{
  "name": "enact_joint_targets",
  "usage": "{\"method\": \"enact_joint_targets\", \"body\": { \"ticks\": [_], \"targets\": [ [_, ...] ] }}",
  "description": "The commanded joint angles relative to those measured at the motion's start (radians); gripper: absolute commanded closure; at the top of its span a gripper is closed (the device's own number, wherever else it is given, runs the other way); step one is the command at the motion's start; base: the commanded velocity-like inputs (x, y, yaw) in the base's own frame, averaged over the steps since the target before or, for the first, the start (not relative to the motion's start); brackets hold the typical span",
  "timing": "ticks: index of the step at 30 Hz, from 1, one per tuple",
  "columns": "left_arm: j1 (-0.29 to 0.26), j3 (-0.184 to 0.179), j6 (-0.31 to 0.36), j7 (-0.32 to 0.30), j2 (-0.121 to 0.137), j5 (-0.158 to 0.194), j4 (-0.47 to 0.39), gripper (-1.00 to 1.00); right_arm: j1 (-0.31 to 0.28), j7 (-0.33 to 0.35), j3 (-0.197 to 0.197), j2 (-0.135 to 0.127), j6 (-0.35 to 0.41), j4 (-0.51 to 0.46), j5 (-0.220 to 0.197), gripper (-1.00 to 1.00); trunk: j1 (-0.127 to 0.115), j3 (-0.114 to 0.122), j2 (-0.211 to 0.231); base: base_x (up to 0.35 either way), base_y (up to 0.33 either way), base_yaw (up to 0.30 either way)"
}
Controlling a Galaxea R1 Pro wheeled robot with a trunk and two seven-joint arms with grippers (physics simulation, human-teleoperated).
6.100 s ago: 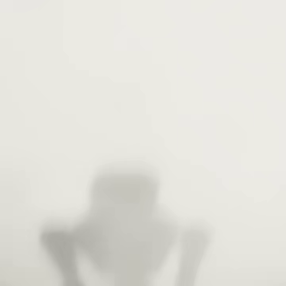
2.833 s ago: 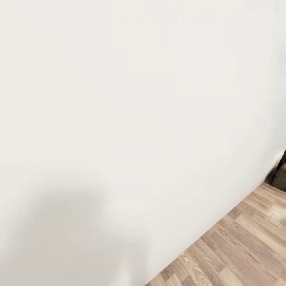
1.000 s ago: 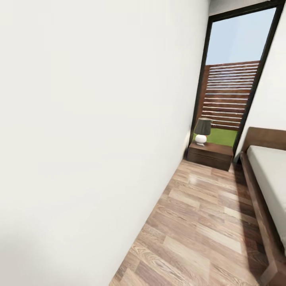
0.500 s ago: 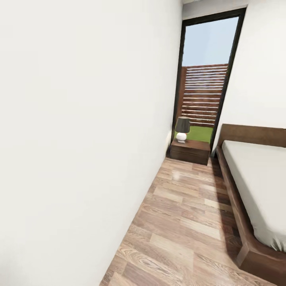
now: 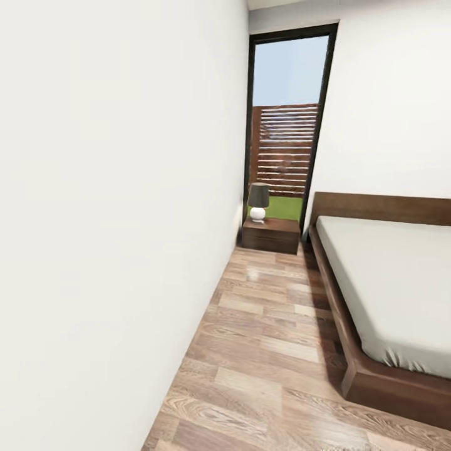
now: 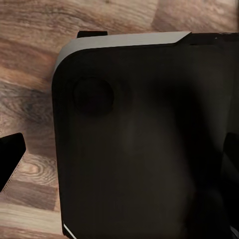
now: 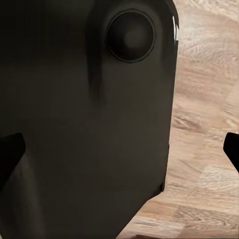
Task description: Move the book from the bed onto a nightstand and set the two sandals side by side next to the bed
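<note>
- In the head view we face down a narrow strip of the bedroom: a plain white wall [image 5: 113,219] covers the left half of the frame, and the wood-plank floor [image 5: 269,351] runs from the bottom centre up toward the middle
- The bed [image 5: 388,282] lies at the right of the frame, its long axis running from the lower right up to the headboard [image 5: 382,208] at centre right; the mattress is smooth off-white, set on a dark brown wooden platform with a squared corner at lower right
- We see no book on the stretch of mattress in view, and no sandals on the floor in view
- The nightstand [image 5: 271,235], a low dark reddish-brown box with a flat top, stands at frame centre between the wall and the head of the bed
- On it stands a small lamp [image 5: 258,202] with a round white base and dark shade
- Behind it rises a tall dark-framed window [image 5: 287,125] showing a slatted brown fence, grass and sky
- In both wrist views a dark, rounded robot body sits over the planks; we cannot tell whether either set of fingers is spread or closed
</note>
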Motion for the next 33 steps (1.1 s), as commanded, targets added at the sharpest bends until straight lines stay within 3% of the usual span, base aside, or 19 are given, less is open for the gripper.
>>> {"method": "enact_joint_targets", "body": {
  "ticks": [1,33],
  "targets": [
    [0.0,0.0,-0.003,-0.001,0.0,0.001,0.0,-1.0,0.0,0.0,0.0,0.0,0.001,0.0,0.0,-1.0,0.0,-0.001,0.0,0.0,0.0,-0.3],
    [0.0,0.0,-0.003,0.0,-0.001,0.001,0.0,-1.0,0.0,0.0,0.0,0.0,0.001,0.0,0.0,-1.0,0.0,-0.001,0.0,0.0,0.0,-0.3]
  ]
}}
